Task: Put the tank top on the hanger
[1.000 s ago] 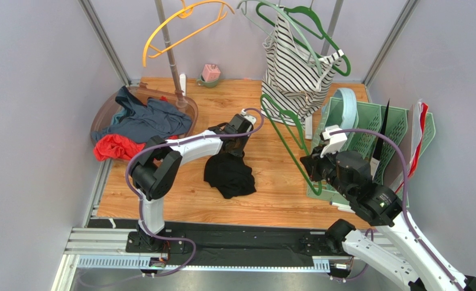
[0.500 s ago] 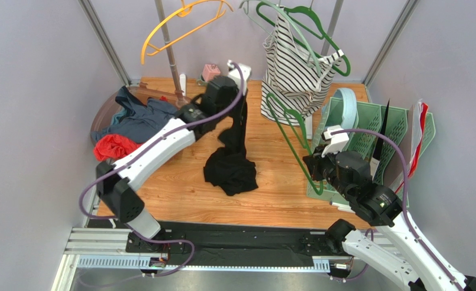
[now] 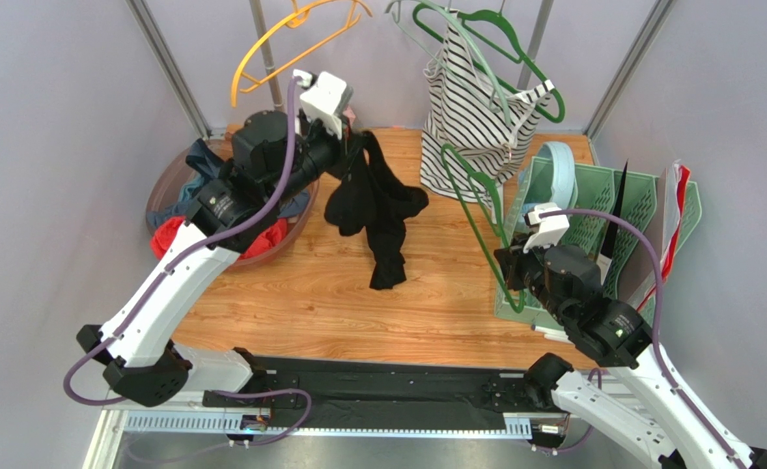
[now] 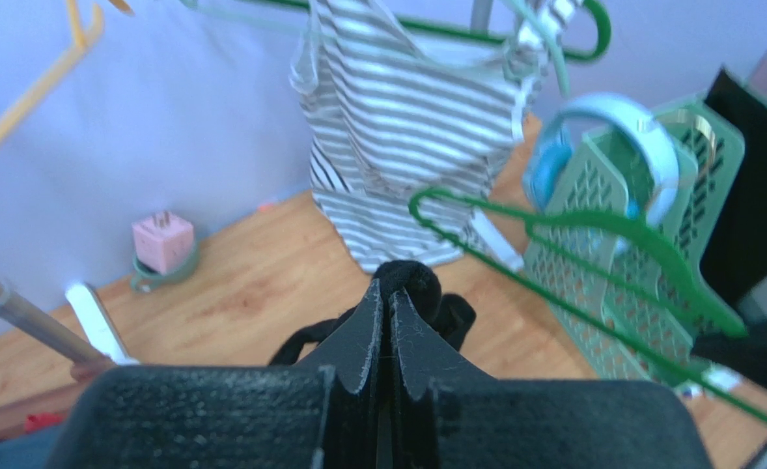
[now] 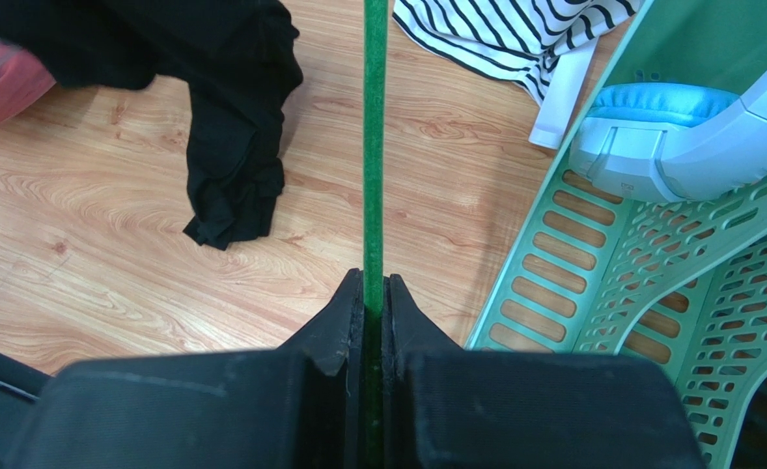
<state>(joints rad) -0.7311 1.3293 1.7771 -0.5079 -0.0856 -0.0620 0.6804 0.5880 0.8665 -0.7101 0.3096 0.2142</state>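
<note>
The black tank top (image 3: 378, 205) hangs in the air from my left gripper (image 3: 355, 147), which is shut on a strap of it high over the back of the table. The fabric bulges past the fingertips in the left wrist view (image 4: 407, 283), and its lower end shows in the right wrist view (image 5: 236, 147). My right gripper (image 3: 508, 269) is shut on the bar of the dark green hanger (image 3: 475, 210) and holds it tilted above the table. The bar runs straight up from the jaws in the right wrist view (image 5: 373, 147); the hanger also shows in the left wrist view (image 4: 593, 264).
A striped top (image 3: 475, 107) hangs on another dark green hanger at the back. A yellow hanger (image 3: 290, 39) hangs on the rack pole (image 3: 272, 78). A brown basket (image 3: 167, 181) holds blue-grey and red clothes at the left. A green rack (image 3: 593, 210) with blue headphones stands at the right.
My left arm has risen and swung back, lifting the tank top off the table until it hangs free. My right gripper and the green hanger have barely moved.
</note>
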